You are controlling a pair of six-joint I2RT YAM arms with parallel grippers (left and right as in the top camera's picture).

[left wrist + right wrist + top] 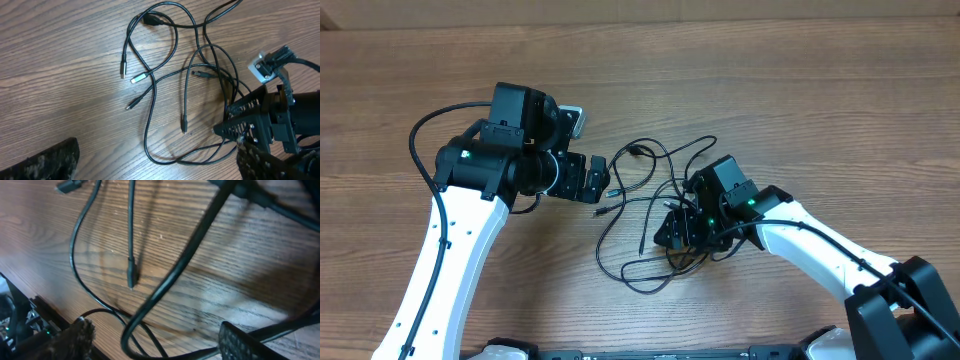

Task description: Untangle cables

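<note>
Right wrist view showed your right fingers point(75, 339) parted around one loop of the cables point(186, 260), not yet clenched on it. Beyond, your left fingers point(50, 160) hung released beside the heap. The strands lay crossed mid-counter point(770, 80), so I'd judge the untangling barely begun.

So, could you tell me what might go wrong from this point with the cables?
Several strands of the cables cross between the open fingers of the right gripper, so it may pinch more than one and drag the whole tangle. The left gripper hangs open beside the pile, so nothing anchors it; pulling could tighten loops.
</note>
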